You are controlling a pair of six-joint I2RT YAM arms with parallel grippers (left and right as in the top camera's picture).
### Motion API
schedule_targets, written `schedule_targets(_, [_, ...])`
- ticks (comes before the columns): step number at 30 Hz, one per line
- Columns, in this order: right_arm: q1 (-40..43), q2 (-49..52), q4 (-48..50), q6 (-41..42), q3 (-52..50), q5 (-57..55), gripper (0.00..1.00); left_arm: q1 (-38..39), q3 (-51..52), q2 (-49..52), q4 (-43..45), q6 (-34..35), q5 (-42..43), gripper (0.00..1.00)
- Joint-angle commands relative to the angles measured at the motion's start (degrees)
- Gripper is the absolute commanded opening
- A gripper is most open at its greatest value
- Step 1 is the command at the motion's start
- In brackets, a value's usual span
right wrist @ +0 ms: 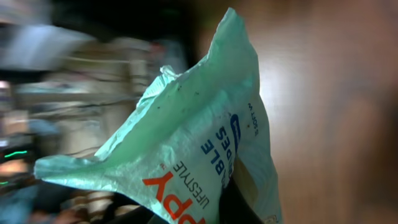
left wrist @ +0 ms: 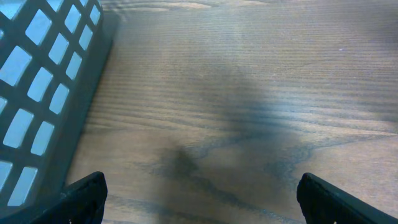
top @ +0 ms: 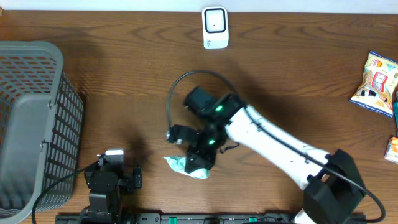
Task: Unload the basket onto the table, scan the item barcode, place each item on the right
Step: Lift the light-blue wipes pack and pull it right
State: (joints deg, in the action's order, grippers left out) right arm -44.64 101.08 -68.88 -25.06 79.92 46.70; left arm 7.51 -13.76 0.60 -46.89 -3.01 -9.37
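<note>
The item is a crumpled mint-green packet (top: pixel 185 165) with blue and orange print, low over the table near its front middle. My right gripper (top: pixel 200 160) is shut on it. The right wrist view is filled by the packet (right wrist: pixel 199 149), pinched at its lower end by my right gripper (right wrist: pixel 205 210), with one dark finger (right wrist: pixel 239 202) showing in front of it. No barcode shows on the visible side. A white scanner (top: pixel 215 27) stands at the far edge, centre. My left gripper (top: pixel 116 167) rests at the front left, open (left wrist: pixel 202 200) over bare wood.
A grey mesh basket (top: pixel 31 124) fills the left side, and its wall (left wrist: pixel 43 93) stands close to my left fingers. Snack packets (top: pixel 375 82) lie at the right edge, with another one (top: pixel 392 149) below them.
</note>
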Motion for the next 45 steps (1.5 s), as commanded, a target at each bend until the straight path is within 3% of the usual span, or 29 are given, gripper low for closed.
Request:
schedule_targets(1, [4.04, -0.22, -4.11, -14.58, 0.48, 20.48, 0.01, -0.20, 0.44, -0.26, -0.68, -0.33, -0.35, 0.98])
schedule_targets(14, [12.70, -0.22, -14.80, -14.23, 0.48, 37.07, 0.01, -0.20, 0.44, -0.26, -0.66, -0.33, -0.33, 0.98])
schedule_targets(18, [14.93, -0.22, -18.91, -8.44, 0.48, 37.27, 0.01, -0.20, 0.44, -0.26, -0.68, -0.33, -0.35, 0.98])
schedule_targets(28, [18.53, -0.22, -25.27, -7.93, 0.48, 39.56, 0.01, -0.20, 0.44, -0.26, -0.66, -0.33, -0.33, 0.98])
schedule_targets(34, [18.51, -0.22, -28.59, -1.44, 0.48, 40.63, 0.01, -0.20, 0.44, -0.26, -0.68, -0.33, -0.35, 0.98])
schedule_targets(45, [18.51, -0.22, -28.63, 6.05, 0.48, 41.66, 0.01, -0.20, 0.44, -0.26, -0.68, -0.33, -0.33, 0.98])
